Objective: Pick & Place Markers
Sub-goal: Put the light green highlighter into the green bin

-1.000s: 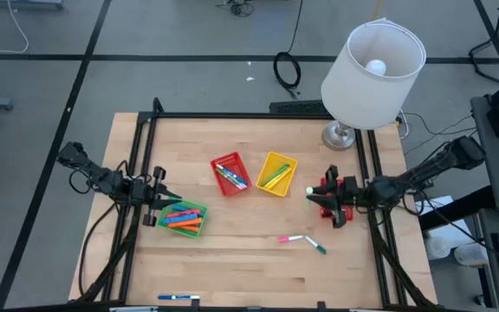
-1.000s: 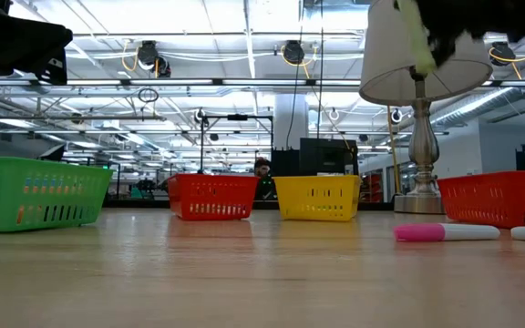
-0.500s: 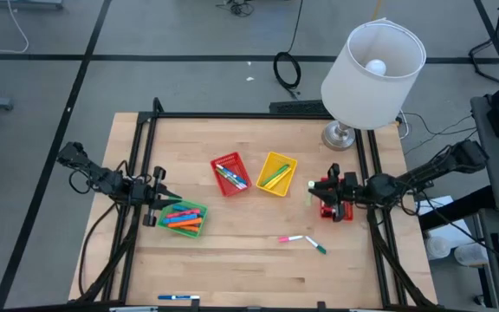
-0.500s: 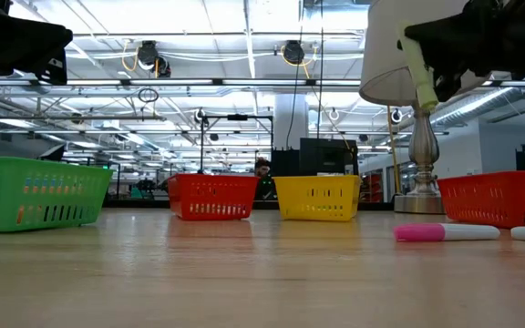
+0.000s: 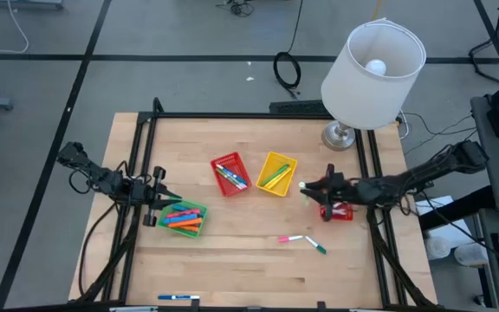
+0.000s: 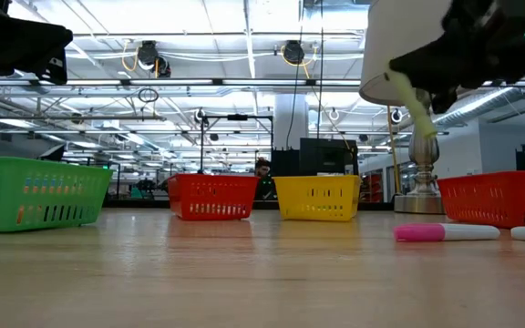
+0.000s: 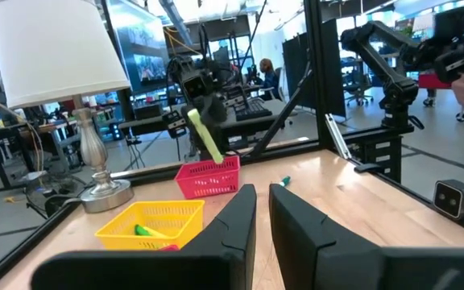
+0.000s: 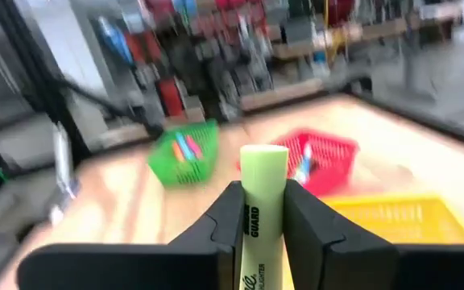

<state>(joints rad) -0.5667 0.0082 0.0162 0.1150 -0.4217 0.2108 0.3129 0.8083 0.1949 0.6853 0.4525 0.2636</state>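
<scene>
Several markers (image 5: 183, 217) in green basket (image 5: 196, 209)

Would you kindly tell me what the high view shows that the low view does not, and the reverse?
Only the high view shows the markers lying in the green basket and a blue marker at the table's near edge. Only the low view shows the ceiling lights and room behind the table. Both show the yellow basket, the lamp, the pink marker on the table, and the right tool holding a pale yellow-green marker.
</scene>
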